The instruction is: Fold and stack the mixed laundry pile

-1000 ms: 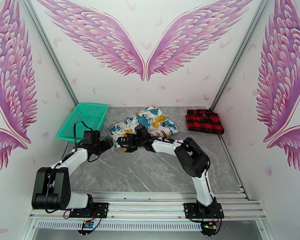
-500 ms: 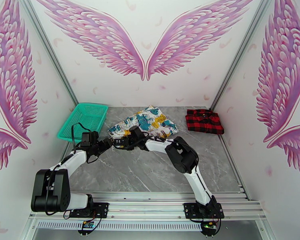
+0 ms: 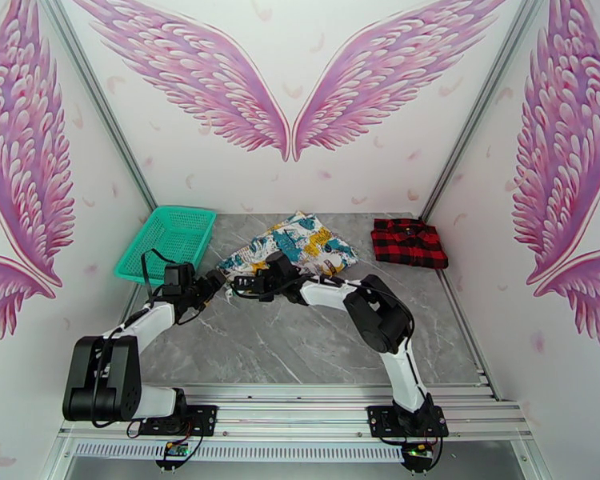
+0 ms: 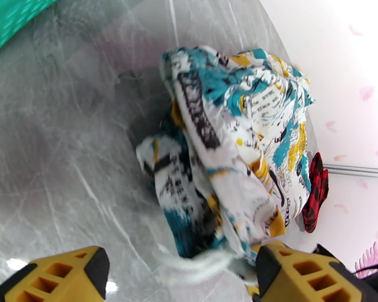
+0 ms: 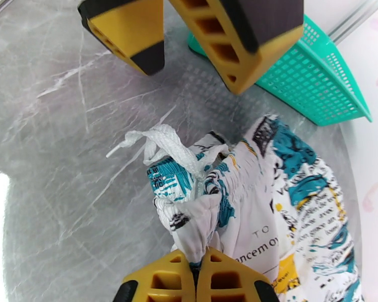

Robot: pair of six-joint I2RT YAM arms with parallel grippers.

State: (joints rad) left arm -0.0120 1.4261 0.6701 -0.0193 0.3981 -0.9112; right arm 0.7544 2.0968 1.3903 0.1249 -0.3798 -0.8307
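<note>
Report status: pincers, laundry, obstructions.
Right pincer shut on printed garment, bunched edge. Left pincer open beside it, gripping nothing. Plaid garment folded, far right. Loose drawstring trails toward left pincer.

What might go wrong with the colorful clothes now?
The right hand pinches only a small bunch of the cartoon-print garment, so the cloth might slip out. The loose white drawstring lies by the open left hand, which might catch the string instead of cloth.
</note>
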